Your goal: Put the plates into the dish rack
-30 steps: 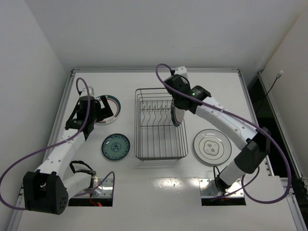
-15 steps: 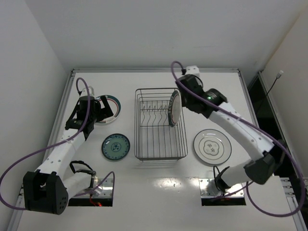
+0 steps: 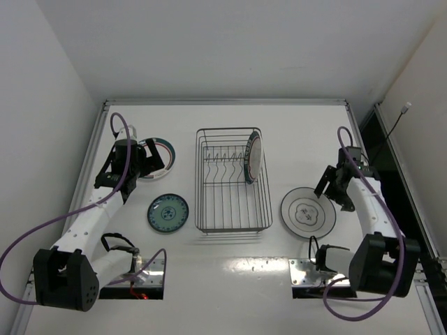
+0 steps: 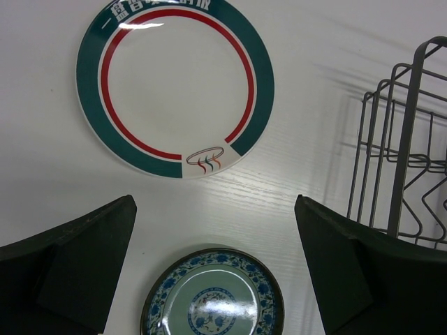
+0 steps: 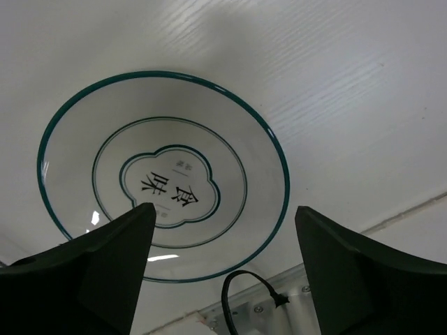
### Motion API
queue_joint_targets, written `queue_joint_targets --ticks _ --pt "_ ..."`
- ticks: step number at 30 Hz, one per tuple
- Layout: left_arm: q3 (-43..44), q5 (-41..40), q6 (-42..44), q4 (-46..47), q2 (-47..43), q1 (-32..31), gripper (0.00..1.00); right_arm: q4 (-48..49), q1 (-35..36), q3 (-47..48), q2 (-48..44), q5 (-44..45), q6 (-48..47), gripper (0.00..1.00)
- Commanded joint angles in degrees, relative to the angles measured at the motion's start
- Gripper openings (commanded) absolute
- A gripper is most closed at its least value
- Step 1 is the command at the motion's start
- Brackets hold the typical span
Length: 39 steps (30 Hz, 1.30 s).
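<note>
1. Spanning the whole top view, white table (image 3: 230,269) carries everything.
2. Dish rack (image 3: 197,183) sits mid-table, between the two arms; its wire corner shows at the right edge of the left wrist view (image 4: 401,153).
3. Grey-white plate (image 3: 308,213) lies flat on the table right of the rack. Right gripper (image 3: 334,183) hangs over its far-right edge, and in the wrist view the plate (image 5: 164,174) sits under and ahead of the spread fingers (nothing between them, not touching).
4. Banded plate in rack (image 3: 252,158) stands on edge at the rack's far-right side, well apart from both claws.
5. Second banded plate (image 4: 174,84) lies flat left of the rack. Left gripper (image 3: 150,159) hovers at its near-left edge, jaws wide apart and empty.
6. Teal plate (image 3: 167,213) lies flat nearer the arm bases, low between the left fingers in the wrist view (image 4: 213,293).
7. Change since a second ago: the right arm was at the rack with the banded plate, and has now let go and swung out over the grey-white plate. Left arm is unchanged.
</note>
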Motion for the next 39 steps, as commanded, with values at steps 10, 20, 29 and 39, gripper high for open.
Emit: queue_joint_targets --ticks 10,20,29,39 --pt "2.2 -1.0 0.2 0.9 -1.9 -0.3 0.96 8.5 -9.1 -0.9 18.1 -12.1 1.7 0.84" --pt "2.2 -1.6 0.7 0.4 -2.4 -0.3 0.96 13.2 -10.7 -1.4 24.5 -22.9 1.0 0.71" --pt "2.2 -1.6 0.7 0.4 -2.4 -0.3 0.96 21.5 -10.7 -4.9 27.0 -32.3 4.0 0.65" --pt "2.2 -1.6 0.7 0.4 -2.4 -0.3 0.96 28.5 -6.2 1.4 32.5 -35.0 14.5 0.01"
